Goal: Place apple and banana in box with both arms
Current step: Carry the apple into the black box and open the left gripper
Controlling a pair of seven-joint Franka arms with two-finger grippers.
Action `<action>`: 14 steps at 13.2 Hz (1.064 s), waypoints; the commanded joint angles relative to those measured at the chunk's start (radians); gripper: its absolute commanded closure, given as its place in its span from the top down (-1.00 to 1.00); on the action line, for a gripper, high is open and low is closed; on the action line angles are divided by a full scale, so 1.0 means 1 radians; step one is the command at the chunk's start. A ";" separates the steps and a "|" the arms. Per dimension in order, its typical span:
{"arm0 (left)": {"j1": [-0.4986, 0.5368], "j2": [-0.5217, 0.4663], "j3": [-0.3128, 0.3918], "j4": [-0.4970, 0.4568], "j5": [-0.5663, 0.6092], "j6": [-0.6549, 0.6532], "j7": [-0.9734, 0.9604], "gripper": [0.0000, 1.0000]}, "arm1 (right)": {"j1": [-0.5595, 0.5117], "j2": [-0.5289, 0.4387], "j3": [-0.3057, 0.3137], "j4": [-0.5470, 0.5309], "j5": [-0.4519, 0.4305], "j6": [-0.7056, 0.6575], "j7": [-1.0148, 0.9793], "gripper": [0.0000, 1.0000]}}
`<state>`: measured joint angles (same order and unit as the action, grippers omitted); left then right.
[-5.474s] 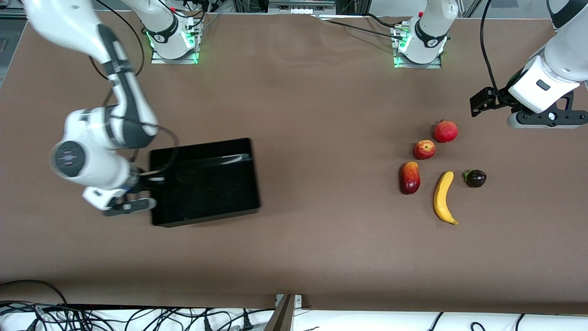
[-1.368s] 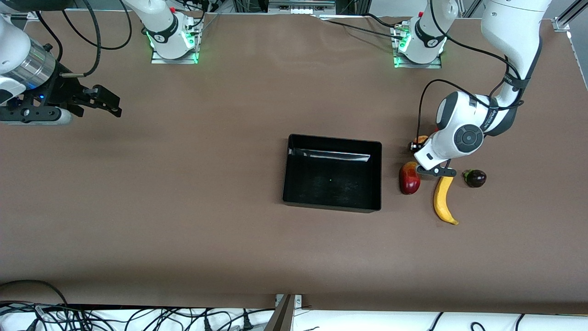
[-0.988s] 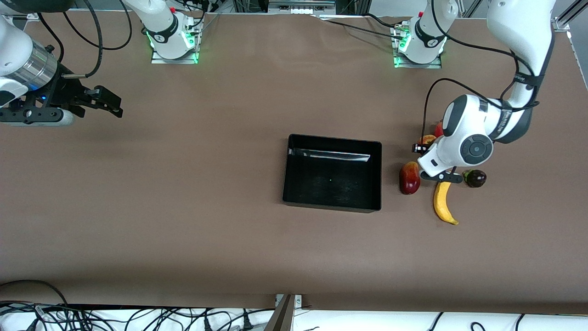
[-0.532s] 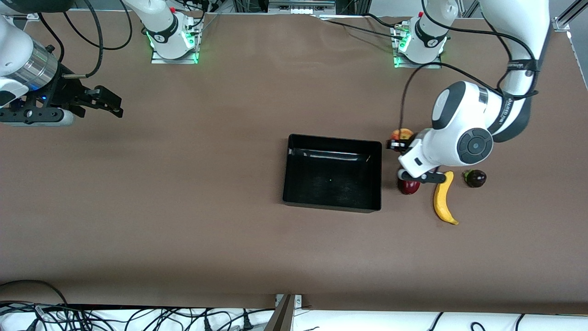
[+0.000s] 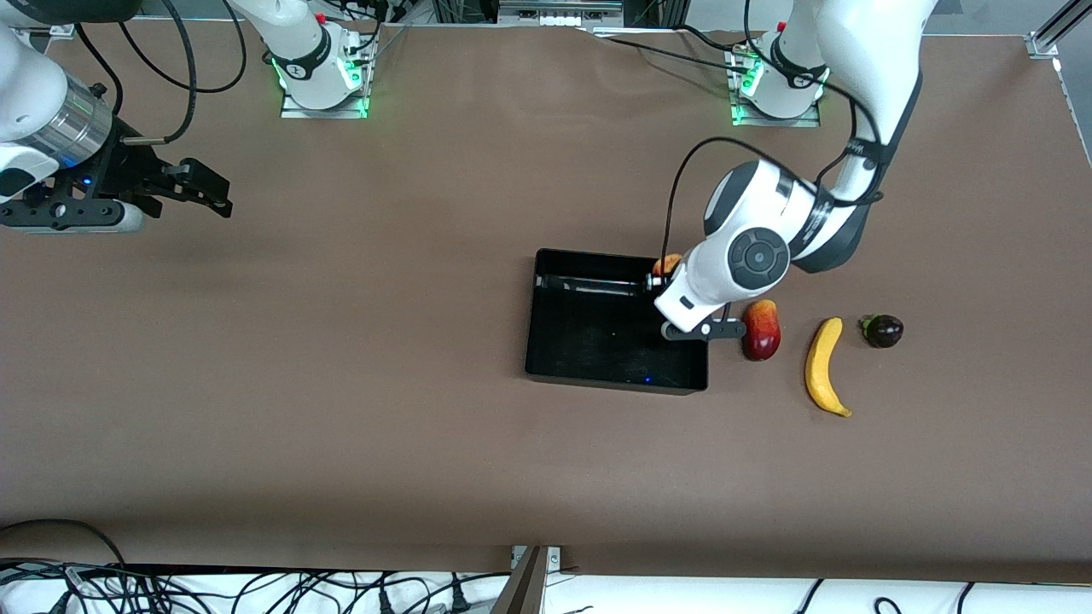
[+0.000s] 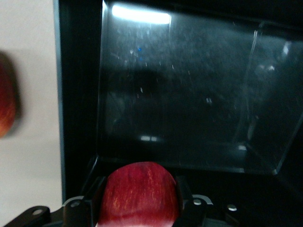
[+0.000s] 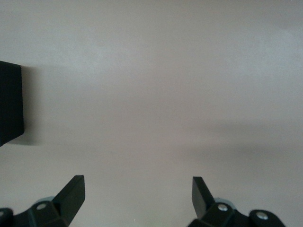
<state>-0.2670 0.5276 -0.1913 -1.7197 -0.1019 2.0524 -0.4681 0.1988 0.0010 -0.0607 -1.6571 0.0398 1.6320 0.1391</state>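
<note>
Table (image 5: 341, 409): you have a wide brown surface, with both arm bases along the edge farthest from the front camera.

Left arm (image 5: 862, 77): it has swung from over the fruit cluster toward the middle of the table, so your carry is nearly done.

Right arm (image 5: 43, 128): it waits at its own end of the table, unchanged over the last second.

Box (image 5: 546, 341): the shallow black tray sits at mid-table, nothing lying on its floor. It has stayed put through the last second.

Left gripper (image 6: 137, 198): its fingers are clamped on the apple, and it now hangs over the box corner nearest the fruit. Half a second ago it was over the table just outside the box wall.

Right gripper (image 7: 137, 194): the jaws stand wide apart with nothing between them, over bare table.

Banana (image 5: 823, 365): it lies untouched on the table, toward the left arm's end, well apart from the box.

Mango (image 5: 761, 329): it rests just beside the box wall, between box and banana.

Apple (image 6: 138, 191): held in the air over the box interior, not yet released.

Dark fruit (image 5: 883, 330): small, purple-black, just beside the banana's upper end.

Meaning for you: the apple looks ready to lower and release; the banana is left to do.
</note>
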 commanded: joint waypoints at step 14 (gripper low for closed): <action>0.115 0.042 0.029 0.344 0.245 -0.380 0.047 1.00 | 0.001 -0.010 0.007 -0.010 -0.014 0.008 -0.001 1.00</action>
<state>-0.2082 0.5589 -0.1564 -1.4306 0.0349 1.7372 -0.4612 0.1993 0.0017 -0.0597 -1.6574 0.0398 1.6325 0.1391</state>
